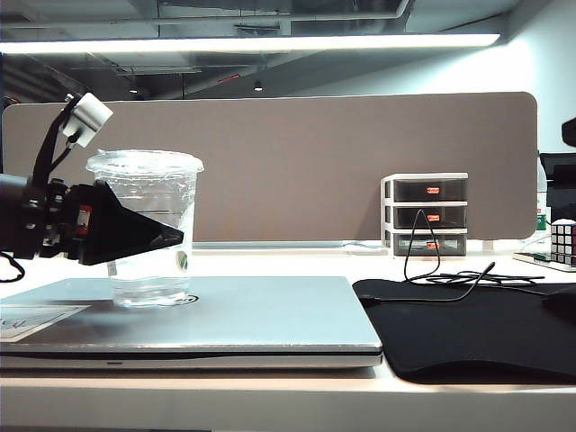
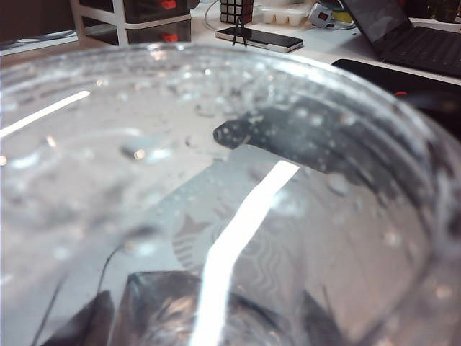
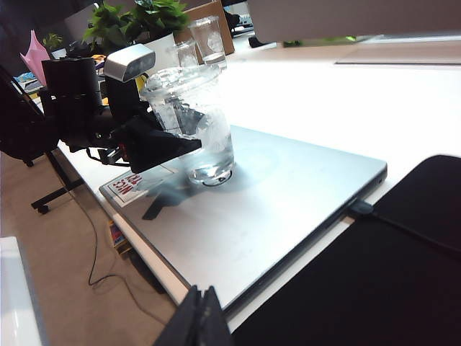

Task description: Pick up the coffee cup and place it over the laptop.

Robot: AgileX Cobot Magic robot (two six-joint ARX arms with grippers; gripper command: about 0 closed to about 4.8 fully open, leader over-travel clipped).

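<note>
1. The coffee cup (image 1: 149, 229) stands upright on the left part of the laptop (image 1: 270, 319) lid, its base over the round logo, which it mostly hides. Through the cup wall, the left wrist view shows a faint round mermaid-style emblem, but no lettering can be read.
2. A white sticker (image 3: 132, 186) with red print sits at the laptop's left corner; the letters are too blurred to read.
3. The left claw (image 1: 166, 236) is at the cup from the left, one black finger crossing the cup's near side and another seen dimly through the plastic on the far side. Its fingers flank the cup, but whether they press on it or stand just off the wall cannot be told.
4. The right claw (image 3: 200, 321) is held well above the table, off to the right of the laptop, well apart from the cup; its two dark fingertips lie together.
5. To the right of the laptop lies a black mat (image 1: 468, 333) on the white worktop (image 1: 270, 400), with a thin black cable (image 1: 432, 265) across it.
6. Far right stands a small drawer organizer (image 1: 425, 214) with three drawers, each carrying a small red label too small to read. A cube puzzle (image 1: 563, 241) sits at the right edge.
7. Behind everything runs a brown partition (image 1: 297, 162).
</note>
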